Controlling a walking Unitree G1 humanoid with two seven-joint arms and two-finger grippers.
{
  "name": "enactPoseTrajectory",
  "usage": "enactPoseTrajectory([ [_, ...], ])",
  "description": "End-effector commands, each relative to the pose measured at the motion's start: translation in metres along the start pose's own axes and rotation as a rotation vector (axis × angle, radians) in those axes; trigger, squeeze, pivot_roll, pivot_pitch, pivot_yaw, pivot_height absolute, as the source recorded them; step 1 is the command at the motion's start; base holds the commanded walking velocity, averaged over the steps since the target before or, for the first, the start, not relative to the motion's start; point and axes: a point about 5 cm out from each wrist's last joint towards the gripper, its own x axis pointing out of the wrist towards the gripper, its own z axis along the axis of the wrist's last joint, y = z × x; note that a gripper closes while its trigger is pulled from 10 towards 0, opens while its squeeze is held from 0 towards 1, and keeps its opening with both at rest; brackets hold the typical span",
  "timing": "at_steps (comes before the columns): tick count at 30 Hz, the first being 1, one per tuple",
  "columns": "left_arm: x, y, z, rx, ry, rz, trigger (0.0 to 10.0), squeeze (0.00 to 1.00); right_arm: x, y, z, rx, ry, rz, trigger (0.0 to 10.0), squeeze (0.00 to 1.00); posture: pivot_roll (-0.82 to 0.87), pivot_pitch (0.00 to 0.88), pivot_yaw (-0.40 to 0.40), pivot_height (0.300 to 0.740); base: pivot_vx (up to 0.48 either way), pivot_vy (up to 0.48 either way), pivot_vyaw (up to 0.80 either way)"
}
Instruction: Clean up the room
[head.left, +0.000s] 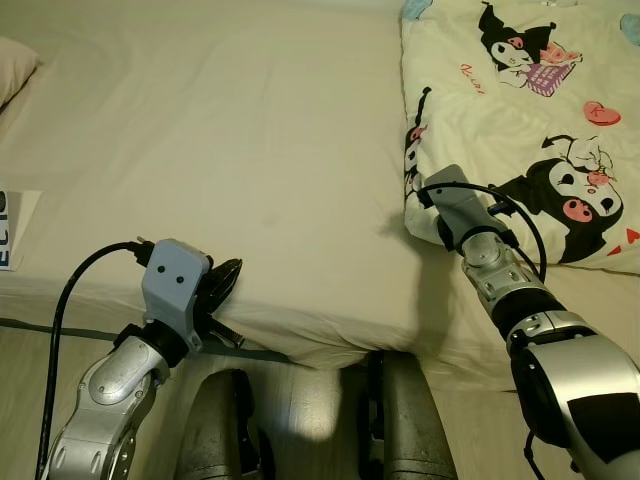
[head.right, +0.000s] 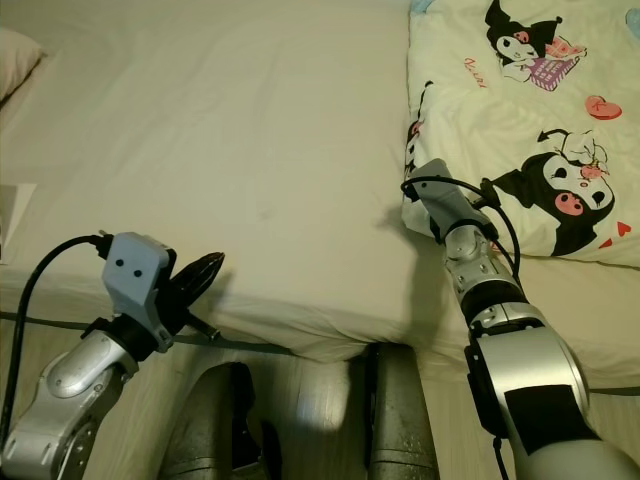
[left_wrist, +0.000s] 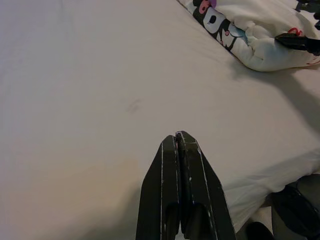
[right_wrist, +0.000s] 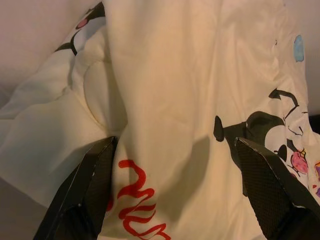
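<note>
Quilt (head.left: 520, 130) bunched on bed's (head.left: 230, 150) right side, not yet spread. My right claw (right_wrist: 175, 200) gapes wide against its near corner. Left claw (left_wrist: 180, 165) pinched closed, empty, over sheet.

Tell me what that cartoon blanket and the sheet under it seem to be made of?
The cartoon blanket looks like soft padded fabric, likely cotton or microfibre: puffy folded edge, matte printed surface. The sheet looks like plain matte woven cloth, smooth with faint creases. The right claw stands open around the blanket's edge.
</note>
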Motion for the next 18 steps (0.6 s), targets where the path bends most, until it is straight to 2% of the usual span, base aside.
enactPoseTrajectory([
  [1,-0.003,-0.004,0.0,-0.001,0.013,-0.035,10.0,0.0,-0.003,0.002,-0.021,0.055,0.072,0.004,9.6,0.0,0.14,0.483,0.008,0.589,0.0,0.0,0.0],
  [3,-0.003,-0.004,0.001,0.0,0.013,-0.036,10.0,0.0,-0.003,0.002,-0.021,0.074,0.07,0.004,9.6,0.0,0.14,0.483,0.008,0.589,0.0,0.0,0.0],
  [4,-0.002,-0.004,0.001,0.001,0.014,-0.035,10.0,0.0,-0.003,0.001,-0.02,0.096,0.063,-0.001,5.5,0.0,0.14,0.483,0.008,0.589,0.0,0.0,0.0],
  [5,-0.002,-0.003,0.001,0.002,0.014,-0.033,10.0,0.0,-0.003,0.0,-0.017,0.107,0.048,-0.006,4.4,0.0,0.14,0.484,0.011,0.589,0.0,0.0,0.0],
  [7,-0.002,-0.003,0.001,0.002,0.014,-0.032,10.0,0.0,-0.002,0.0,-0.016,0.103,0.042,-0.006,4.4,0.0,0.14,0.484,0.011,0.589,0.0,0.0,0.0],
  [8,-0.001,-0.003,0.0,0.005,0.016,-0.032,10.0,0.0,-0.002,0.001,-0.015,0.095,0.03,-0.003,10.0,0.0,0.13,0.478,0.011,0.589,0.0,0.0,0.0],
  [12,-0.001,-0.003,-0.003,0.009,0.024,-0.029,10.0,0.0,-0.003,0.004,-0.012,0.111,0.015,0.005,10.0,0.0,0.11,0.464,0.009,0.589,0.0,0.0,0.0],
  [15,-0.006,0.004,-0.03,-0.025,0.152,0.056,10.0,0.0,-0.003,0.011,-0.001,0.331,0.027,0.011,10.0,0.0,0.03,0.409,0.003,0.589,0.0,0.0,0.0],
  [16,-0.006,0.004,-0.03,-0.025,0.152,0.056,10.0,0.0,-0.003,0.011,-0.001,0.331,0.027,0.011,10.0,0.0,0.03,0.409,0.003,0.589,0.0,0.0,0.0],
  [17,-0.009,0.008,-0.042,-0.066,0.214,0.115,10.0,0.0,-0.002,0.014,0.005,0.407,0.026,0.016,10.0,0.0,0.01,0.387,0.006,0.589,0.0,0.0,0.0],
  [18,-0.012,0.013,-0.054,-0.091,0.257,0.182,10.0,0.0,-0.003,0.023,0.021,0.477,-0.022,0.045,10.0,0.0,-0.01,0.337,0.006,0.589,0.0,0.0,0.0],
])
